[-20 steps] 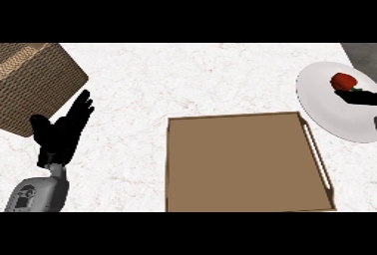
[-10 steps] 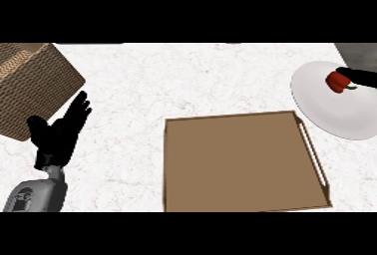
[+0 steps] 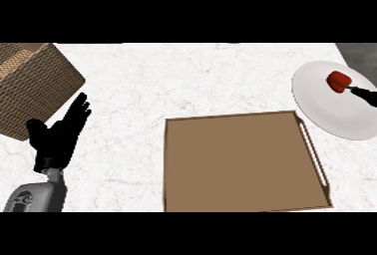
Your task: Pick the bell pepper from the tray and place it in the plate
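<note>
Sitting on the white plate at the right side of the desk is the red bell pepper. It lies near the top part of the plate. A small bit of the right robot hand shows at the right edge, and its dark tip is touching the pepper's right side. So little of it shows that you cannot tell if it is gripping or has let go.

The brown tray is in the middle of the desk, just left of the plate. Its right rim has a pale strip along it.

The left robot hand is at the left side. It is flat and spread, fingers pointing up, holding nothing. It rests near a brown woven box in the top left corner.
</note>
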